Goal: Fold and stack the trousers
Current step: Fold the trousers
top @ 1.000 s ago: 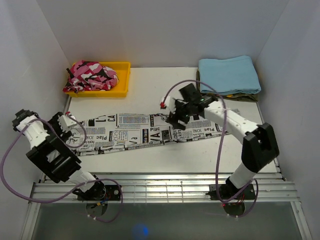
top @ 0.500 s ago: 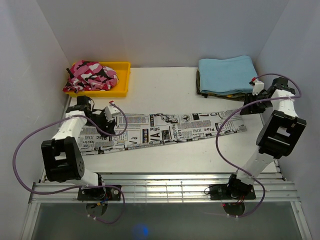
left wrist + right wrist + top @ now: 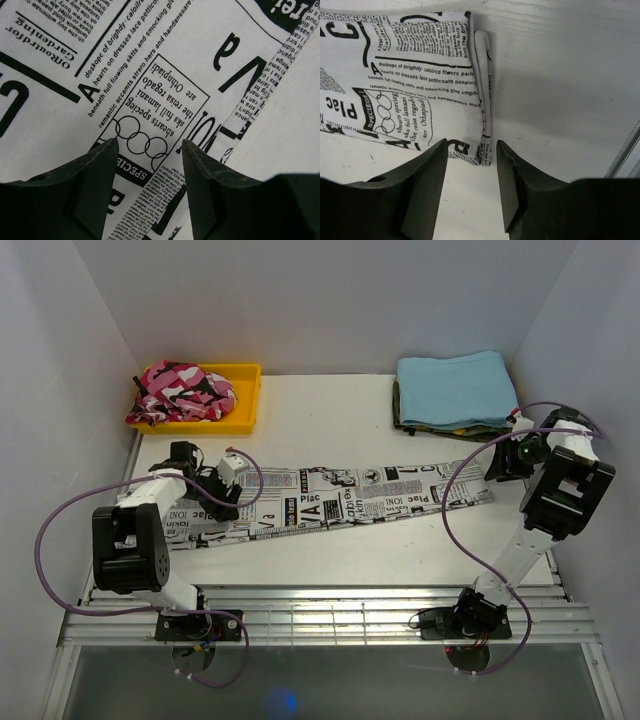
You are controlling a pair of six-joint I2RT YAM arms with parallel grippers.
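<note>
While both stand spread with nothing pinched, the two grippers sit at opposite ends: the left gripper (image 3: 147, 145) over the left end of the trousers (image 3: 340, 498), the right gripper (image 3: 470, 145) at their right end's edge. One pair lies flat across the middle of the table (image 3: 330, 420), long axis left to right, right end slightly nearer the far edge.

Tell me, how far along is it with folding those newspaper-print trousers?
Early days. Done: the trousers lie flat as one long strip, layers doubled at the hem. In hand: left gripper and right gripper poised open, one over each end. Left: every crosswise fold, then stacking.
</note>
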